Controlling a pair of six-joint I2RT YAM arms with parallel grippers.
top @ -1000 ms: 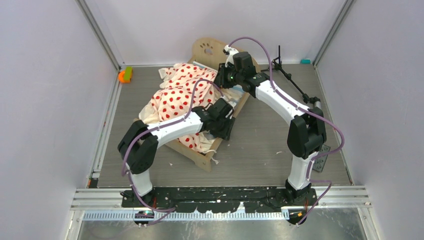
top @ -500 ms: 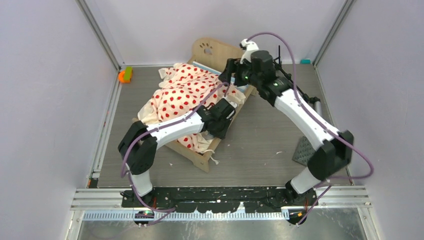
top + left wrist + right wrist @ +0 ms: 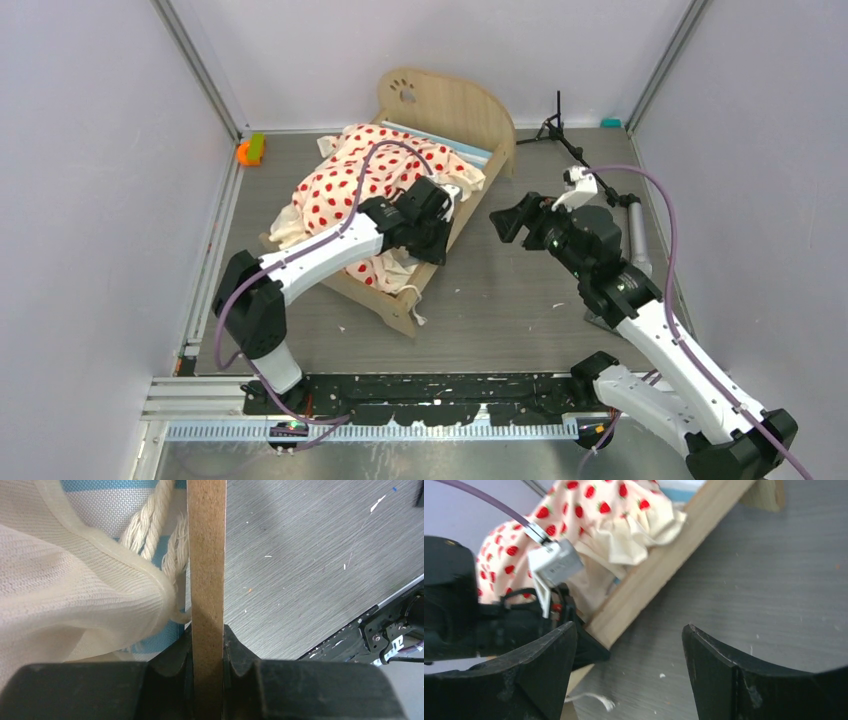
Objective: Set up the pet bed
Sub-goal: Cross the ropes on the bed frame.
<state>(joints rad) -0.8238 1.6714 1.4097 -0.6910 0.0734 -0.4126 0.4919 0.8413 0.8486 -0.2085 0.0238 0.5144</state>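
Observation:
The pet bed [image 3: 455,105] stands left of centre, its paw-print headboard at the far end. Cream red-dotted bedding [image 3: 345,185] lies heaped over the blue-white striped mattress [image 3: 475,155]. My left gripper [image 3: 440,228] is shut on the bed's right side rail; in the left wrist view the wooden rail [image 3: 206,570] stands edge-on, pinched between the jaws of the gripper [image 3: 206,647], with cream bedding [image 3: 65,595] and mattress [image 3: 107,502] to its left. My right gripper [image 3: 505,222] hangs open over bare floor right of the bed. Its wrist view shows the gripper [image 3: 629,645] empty, the rail [image 3: 659,565] beyond.
A black tripod stand [image 3: 560,125] is at the back right, with a grey cylinder [image 3: 635,225] near the right wall. A dark studded mat [image 3: 598,316] peeks out under the right arm. An orange and green toy [image 3: 250,150] lies by the left wall.
My right gripper opened at the bed's head end and pulled back right and nearer. My left gripper closed on the side rail, and the bed shifted toward the back wall.

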